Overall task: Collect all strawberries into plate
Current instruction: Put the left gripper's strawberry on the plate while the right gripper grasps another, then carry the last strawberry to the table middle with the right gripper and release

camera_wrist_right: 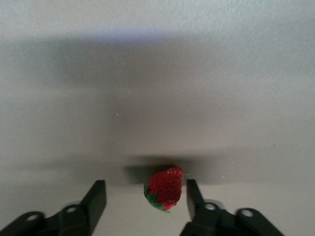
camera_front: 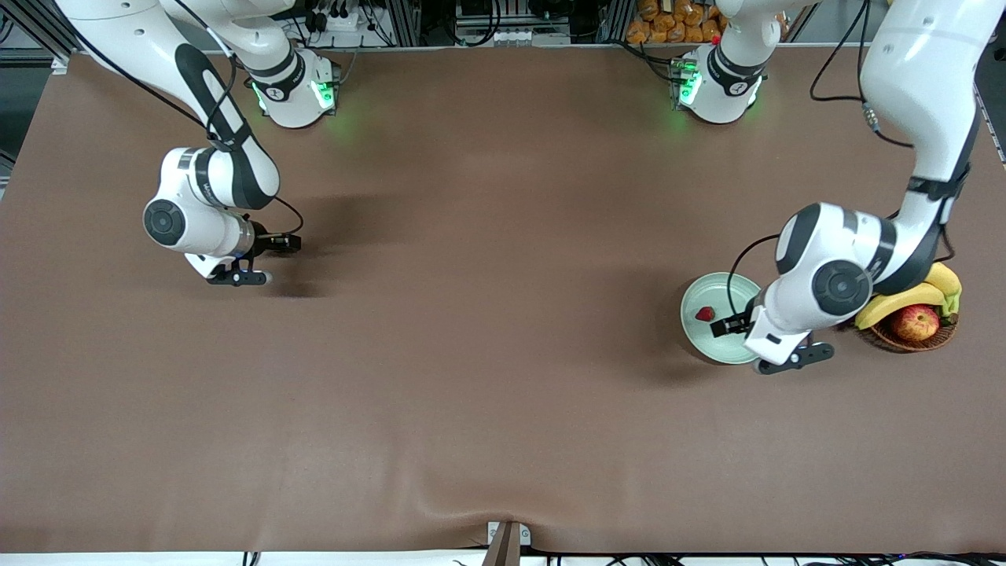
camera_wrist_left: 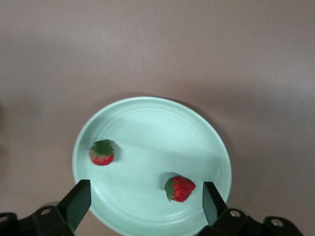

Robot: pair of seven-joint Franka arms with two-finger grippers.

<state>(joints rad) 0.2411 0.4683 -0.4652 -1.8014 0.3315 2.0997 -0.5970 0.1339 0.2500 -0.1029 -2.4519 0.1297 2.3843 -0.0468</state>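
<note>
Already two strawberries lie in the plate (camera_wrist_left: 147, 132): one strawberry (camera_wrist_left: 102, 152) sits near the rim with its green cap up, and the second strawberry (camera_wrist_left: 179, 189) lies on its side, apart from the first. In the front view only one of them shows, because the left arm covers part of the plate. The plate stands on the brown surface (camera_front: 471, 354) toward the left arm's end, just beside a wicker basket (camera_front: 912, 338) that holds a banana (camera_front: 904, 299) and an apple (camera_front: 916, 321).

The left end effector (camera_wrist_left: 142, 201) hangs over the plate with its fingers (camera_wrist_left: 76, 201) spread wide. It holds nothing; the second strawberry lies below it, close to one finger, on the plate floor.

The third strawberry (camera_wrist_right: 165, 189) is at the right arm's end of the surface, well apart from the plate. It shows between the fingers (camera_wrist_right: 96, 196) of the right end effector (camera_wrist_right: 145, 199), close against one of them, with a clear gap to the other. This end effector is low over the surface and partly open. I cannot tell whether the near finger touches the berry, and it does not grip it from both sides.
</note>
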